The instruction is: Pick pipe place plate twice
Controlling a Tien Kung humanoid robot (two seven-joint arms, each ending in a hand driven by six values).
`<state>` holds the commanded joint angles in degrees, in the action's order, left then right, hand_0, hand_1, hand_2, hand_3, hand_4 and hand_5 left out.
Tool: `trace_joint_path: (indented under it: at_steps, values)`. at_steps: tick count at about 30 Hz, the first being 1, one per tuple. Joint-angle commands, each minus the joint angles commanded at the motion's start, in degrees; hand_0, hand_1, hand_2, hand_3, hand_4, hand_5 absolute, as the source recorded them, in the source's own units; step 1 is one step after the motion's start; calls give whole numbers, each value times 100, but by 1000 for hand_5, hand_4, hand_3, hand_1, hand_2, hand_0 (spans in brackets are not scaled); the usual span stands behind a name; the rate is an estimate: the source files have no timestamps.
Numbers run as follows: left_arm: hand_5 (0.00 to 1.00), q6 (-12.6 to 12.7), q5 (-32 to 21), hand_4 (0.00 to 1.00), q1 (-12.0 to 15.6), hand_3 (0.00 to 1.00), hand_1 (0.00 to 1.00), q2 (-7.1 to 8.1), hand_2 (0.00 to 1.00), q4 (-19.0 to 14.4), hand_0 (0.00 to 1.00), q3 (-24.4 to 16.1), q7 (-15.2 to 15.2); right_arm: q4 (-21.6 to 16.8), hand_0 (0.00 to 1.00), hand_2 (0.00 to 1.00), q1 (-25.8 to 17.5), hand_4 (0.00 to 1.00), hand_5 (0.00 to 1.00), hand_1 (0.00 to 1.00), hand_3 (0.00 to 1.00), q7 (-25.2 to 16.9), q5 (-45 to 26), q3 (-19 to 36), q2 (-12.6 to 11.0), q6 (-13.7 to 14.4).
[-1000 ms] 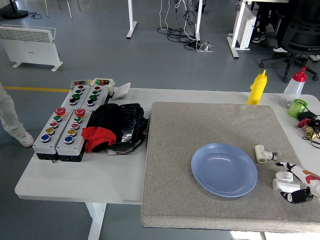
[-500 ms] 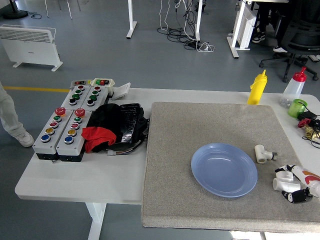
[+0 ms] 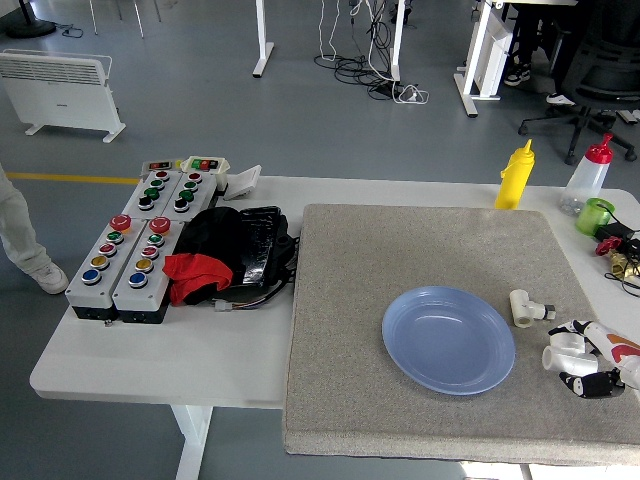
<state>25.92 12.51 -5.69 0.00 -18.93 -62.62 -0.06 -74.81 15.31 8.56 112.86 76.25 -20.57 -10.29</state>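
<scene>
In the head view, only the right hand (image 3: 588, 362) is seen, coming in at the lower right corner over the grey mat (image 3: 400, 250). Its fingers (image 3: 578, 384) are curled around a white pipe fitting (image 3: 561, 355), one finger above it and the black-tipped ones below, so the fitting sits between them and seems to be pinched. Since one second ago the hand has shifted a little to the left and up, and the fitting has moved together with it. I judge from this that the grasp is already closed and the carrying begins.

A second white pipe fitting (image 3: 527, 307) lies on the mat just beyond the fingers, on the far side, free and not touched. The blue plate (image 3: 448, 339) is to the left of the fingers, near but apart from them, and it is empty. So no piece is placed yet, and both placings remain to do.

The left hand is not visible.
</scene>
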Motion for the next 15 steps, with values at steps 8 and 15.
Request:
trace_joint_path:
  at_steps: [8, 15]
  values:
    - [998, 8, 19, 508, 34, 721, 639, 0, 662, -4, 630, -7, 12, -310, 550, 593, 132, 517, 2, 598, 587, -50, -46, -120, 40, 74]
    - [998, 12, -128, 507, 79, 721, 639, 0, 664, 10, 629, 75, -12, -334, 555, 594, 673, 506, 2, 598, 585, -84, -196, -630, 102, 62]
